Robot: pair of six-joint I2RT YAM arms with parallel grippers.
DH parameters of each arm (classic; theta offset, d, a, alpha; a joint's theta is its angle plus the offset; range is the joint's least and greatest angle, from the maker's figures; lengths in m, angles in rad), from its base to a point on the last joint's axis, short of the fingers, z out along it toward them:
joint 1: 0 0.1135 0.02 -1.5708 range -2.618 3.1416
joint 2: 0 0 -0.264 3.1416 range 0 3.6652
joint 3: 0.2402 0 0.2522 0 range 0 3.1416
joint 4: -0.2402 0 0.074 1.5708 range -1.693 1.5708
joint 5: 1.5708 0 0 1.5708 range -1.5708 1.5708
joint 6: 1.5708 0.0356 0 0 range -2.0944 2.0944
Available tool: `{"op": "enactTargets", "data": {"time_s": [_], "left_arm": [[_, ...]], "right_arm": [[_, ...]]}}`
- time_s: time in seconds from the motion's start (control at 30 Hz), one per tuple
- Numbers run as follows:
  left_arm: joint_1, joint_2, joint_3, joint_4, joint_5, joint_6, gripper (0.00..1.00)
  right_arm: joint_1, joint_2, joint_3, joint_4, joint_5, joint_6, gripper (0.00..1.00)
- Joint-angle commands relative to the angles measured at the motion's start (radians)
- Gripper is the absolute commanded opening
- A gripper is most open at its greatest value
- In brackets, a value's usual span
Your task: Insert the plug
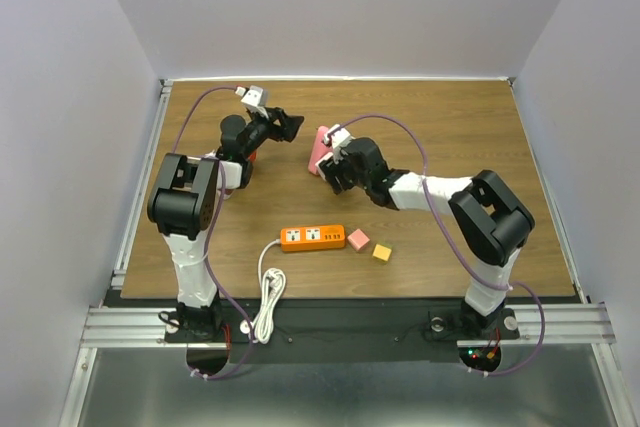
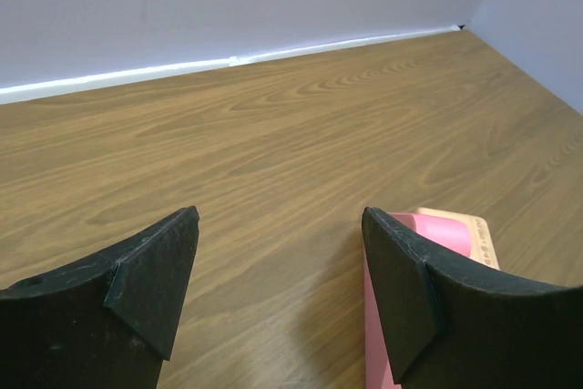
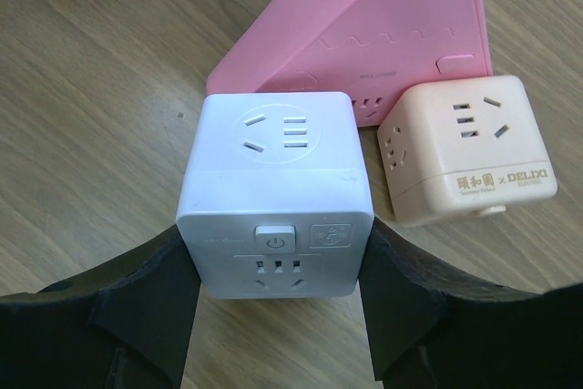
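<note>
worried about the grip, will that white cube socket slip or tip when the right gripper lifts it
The white cube looks like rigid, glossy plastic: it probably won't deform but may slide in the grip. The right gripper seems to pinch only its near end, so it could pivot. Its flat faces make rolling unlikely.

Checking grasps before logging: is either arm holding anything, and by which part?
The right gripper holds the white socket cube by its two opposite side faces; the left gripper is open, holding nothing.
</note>
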Motion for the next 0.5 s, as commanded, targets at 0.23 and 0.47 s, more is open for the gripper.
{"op": "enactTargets", "data": {"time_s": [0.23,0.47], "left_arm": [[-0.051,-0.041,0.076,-0.051,0.150,0.051,0.83],[-0.077,-0.053,0.107,-0.182,0.152,0.114,0.83]], "right_arm": [[-0.025,-0.052,-0.044,0.001,0.004,0.024,0.00],[-0.028,-0.054,-0.044,0.005,0.004,0.029,0.01]]}}
